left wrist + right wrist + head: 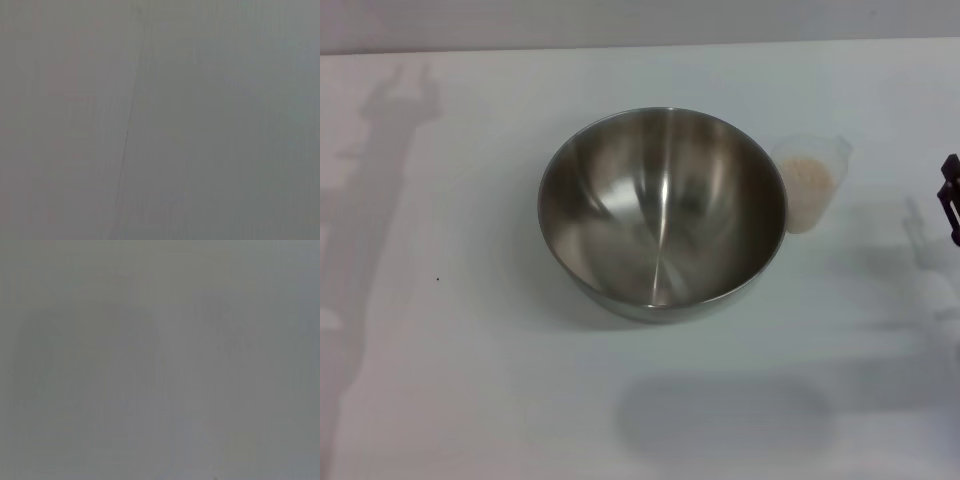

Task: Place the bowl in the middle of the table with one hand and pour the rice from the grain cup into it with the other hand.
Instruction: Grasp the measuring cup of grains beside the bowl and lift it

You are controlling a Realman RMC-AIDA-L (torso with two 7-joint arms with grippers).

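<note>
The steel bowl [662,213] stands upright and empty near the middle of the white table [460,400] in the head view. Just to its right, touching or nearly touching its rim, stands the small clear grain cup [810,183], holding pale rice [809,176]. Only a dark bit of my right gripper [949,198] shows at the right edge, apart from the cup. The left gripper is out of view; only its arm's shadow falls on the table's left side. Both wrist views show nothing but plain grey surface.
The far edge of the table runs along the top of the head view, with a pale wall behind it. A thin dark line [125,145] crosses the surface in the left wrist view.
</note>
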